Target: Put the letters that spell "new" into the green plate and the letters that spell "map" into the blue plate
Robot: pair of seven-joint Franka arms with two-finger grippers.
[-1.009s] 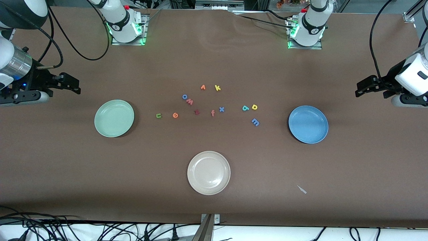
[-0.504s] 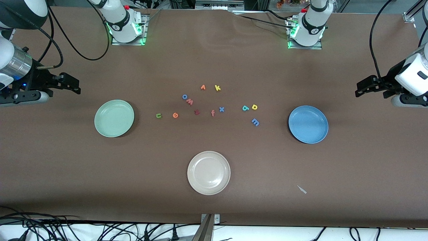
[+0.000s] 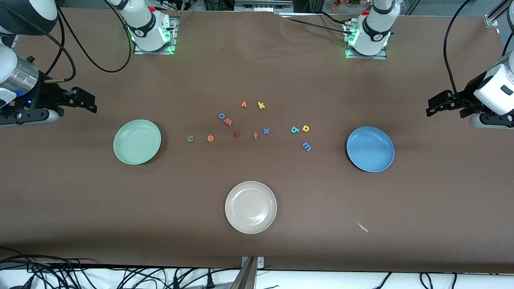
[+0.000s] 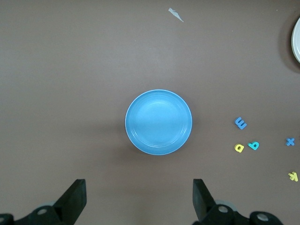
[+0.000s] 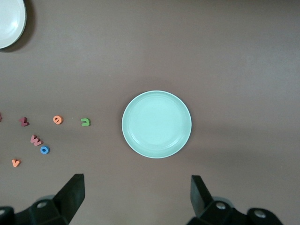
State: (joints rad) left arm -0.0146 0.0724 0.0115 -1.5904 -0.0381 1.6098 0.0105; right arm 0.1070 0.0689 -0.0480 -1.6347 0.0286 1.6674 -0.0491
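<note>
The left gripper [image 3: 435, 107] is held in the air at the left arm's end of the table [image 3: 257, 249], its fingers [image 4: 75, 199] spread wide with nothing between them. In the left wrist view the blue plate [image 4: 158, 122] is seen centred under that gripper, lying bare on the table. The m [image 3: 306, 147], a [image 3: 295, 129] and p [image 3: 305, 128] are clustered just beside the blue plate, on its side away from the left gripper, toward the table's middle; the a and p lie close together, and the m lies nearer the front camera than both.

The right gripper [image 3: 86, 103] is held in the air at the right arm's end, jaws likewise fully parted and empty. The green plate [image 3: 137, 141] is seen centred under it in the right wrist view, also bare. Away from the right gripper, past the green plate, the n [image 3: 190, 139] is found first, then the e [image 3: 210, 138] beside it; the w [image 3: 227, 121] lies farther still toward the middle, touching or nearly touching a blue o [image 3: 221, 116].

Among these letters a dark red z [image 3: 236, 134], an f [image 3: 255, 135], an x [image 3: 266, 131], a k [image 3: 261, 105] and an orange v [image 3: 243, 104] are scattered. A white plate [image 3: 251, 207] is set nearest the front camera, between the two grippers, and a small pale scrap [image 3: 362, 227] lies near it toward the left arm's end.
</note>
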